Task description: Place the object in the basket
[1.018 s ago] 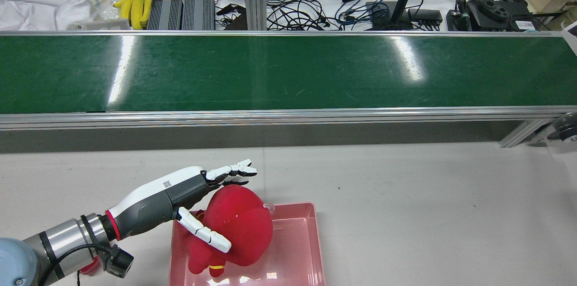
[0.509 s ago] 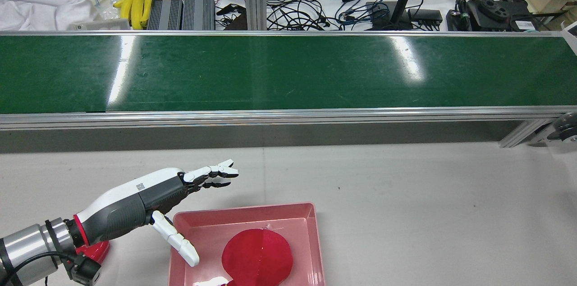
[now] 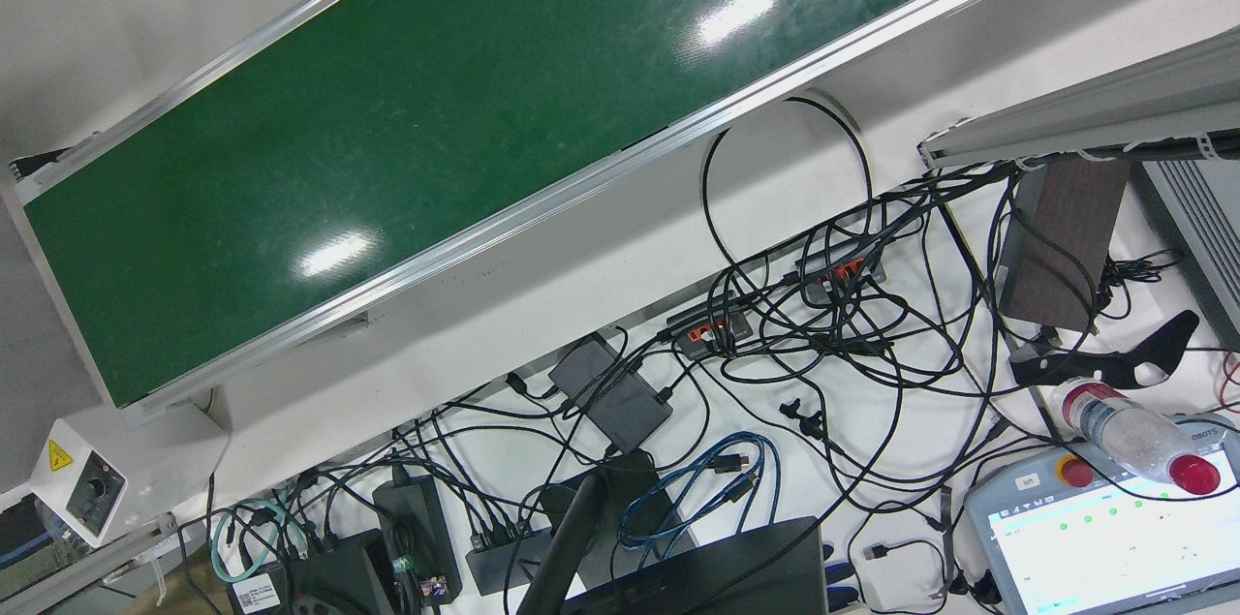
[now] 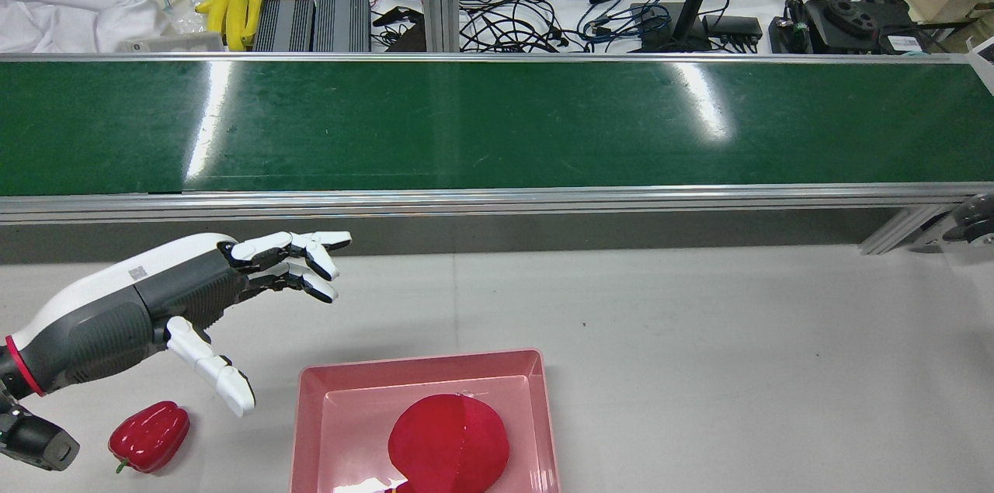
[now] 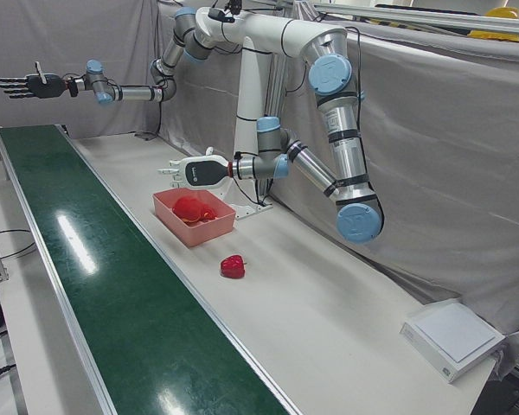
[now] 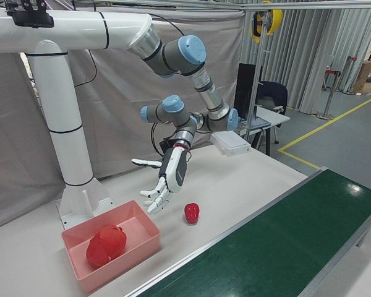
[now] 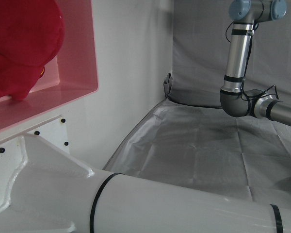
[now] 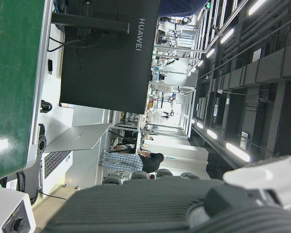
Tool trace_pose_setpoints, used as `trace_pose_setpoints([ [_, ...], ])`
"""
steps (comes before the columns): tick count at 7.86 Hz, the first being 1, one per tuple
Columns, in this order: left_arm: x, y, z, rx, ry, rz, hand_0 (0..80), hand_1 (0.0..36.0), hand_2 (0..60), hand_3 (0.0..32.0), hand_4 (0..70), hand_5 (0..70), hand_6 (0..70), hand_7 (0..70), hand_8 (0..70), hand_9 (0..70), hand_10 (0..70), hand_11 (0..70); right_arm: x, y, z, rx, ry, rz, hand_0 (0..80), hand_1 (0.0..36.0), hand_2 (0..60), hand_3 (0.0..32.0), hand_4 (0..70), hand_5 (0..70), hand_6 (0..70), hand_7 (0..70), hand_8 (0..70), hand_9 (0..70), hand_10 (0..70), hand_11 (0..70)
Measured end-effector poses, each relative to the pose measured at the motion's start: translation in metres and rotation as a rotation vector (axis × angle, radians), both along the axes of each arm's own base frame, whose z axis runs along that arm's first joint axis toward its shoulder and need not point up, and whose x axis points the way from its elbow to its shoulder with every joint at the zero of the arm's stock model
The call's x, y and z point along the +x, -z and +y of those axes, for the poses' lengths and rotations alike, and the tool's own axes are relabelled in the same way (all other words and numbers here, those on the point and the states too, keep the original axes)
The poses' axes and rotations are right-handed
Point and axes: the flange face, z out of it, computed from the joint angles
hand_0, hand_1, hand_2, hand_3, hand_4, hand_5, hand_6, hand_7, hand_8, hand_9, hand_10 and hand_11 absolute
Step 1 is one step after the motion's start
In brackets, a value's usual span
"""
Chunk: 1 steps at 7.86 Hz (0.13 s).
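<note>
Rear view: left hand (image 4: 167, 307) hovers spread and empty near the bench's left edge, above a red pepper (image 4: 149, 436); the red plush toy (image 4: 449, 442) lies inside the pink basket (image 4: 540, 415) at the near edge; right hand (image 5: 26, 86) is raised, fingers spread, empty

Worktop (image 4: 699, 369): pale grey, flat, matte. A pink rectangular basket (image 4: 540, 400) rests directly on it near the robot-side edge. A red bell pepper (image 4: 149, 437) lies on its side just to the basket's left in the rear view, apart from it. A green conveyor belt (image 4: 497, 124) borders the far edge.
</note>
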Motion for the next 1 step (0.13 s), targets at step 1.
trace_pose_setpoints([
  [1,-0.0081,0.001,-0.004,0.001,0.021,0.005,52.4,14.3,0.0,0.0,14.1,47.0,7.2,13.3,21.9,33.3,11.2,17.6,0.0001,-0.0001,0.0,0.0,0.0,0.0,0.0,0.0,0.0,0.0,0.0,0.0,0.0,0.0,0.0,0.0,0.0,0.0],
])
